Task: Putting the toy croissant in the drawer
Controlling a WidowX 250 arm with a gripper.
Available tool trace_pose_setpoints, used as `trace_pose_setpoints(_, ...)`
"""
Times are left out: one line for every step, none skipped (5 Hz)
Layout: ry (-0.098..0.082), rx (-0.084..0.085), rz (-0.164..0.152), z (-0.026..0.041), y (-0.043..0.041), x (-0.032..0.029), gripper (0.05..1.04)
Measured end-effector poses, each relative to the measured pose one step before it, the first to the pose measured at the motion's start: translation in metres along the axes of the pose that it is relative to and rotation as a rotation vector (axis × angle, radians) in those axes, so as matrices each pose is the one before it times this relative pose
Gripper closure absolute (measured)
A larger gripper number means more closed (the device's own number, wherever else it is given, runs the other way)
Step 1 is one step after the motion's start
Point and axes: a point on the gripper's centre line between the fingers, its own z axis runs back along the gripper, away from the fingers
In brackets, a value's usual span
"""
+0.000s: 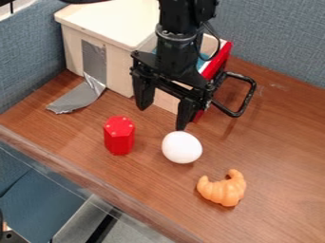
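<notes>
The black gripper (164, 116) hangs at the upper centre, in front of the wooden drawer box, its two fingers spread apart with nothing between them. An orange toy croissant (223, 189) lies on the table at the lower right, well away from the gripper. The drawer (217, 60) has a red front with a black handle and stands pulled out from the right side of the box. A bit of its blue inside shows behind the arm, which hides much of the drawer.
A white egg (181, 147) sits just below the right finger, between gripper and croissant. To its left stands a red hexagonal block (119, 135). Silver tape (79, 97) runs from the box (111, 23) onto the wooden table (284, 142). Blue partitions border the table.
</notes>
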Motion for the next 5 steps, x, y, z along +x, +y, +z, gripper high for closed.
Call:
trace_pose_setpoints(0.0351,0.0048,-0.0043,-0.00830,0.00073,-0.00352,0.082)
trace_pose_setpoints(0.0161,0.0359,-0.1269,0.00202,-0.01435,-0.00303,0.082)
trace_pose_setpoints(-0.0219,0.0802,-0.1312,0.00974,-0.01611,0.01008,0.082)
trace_pose_setpoints(0.0147,0.0440,-0.0865,-0.00263,-0.01644,0.00717,0.082)
trace_pose_setpoints(0.0172,0.0097,-0.0826,-0.00989,-0.01786,0.01362,0.082)
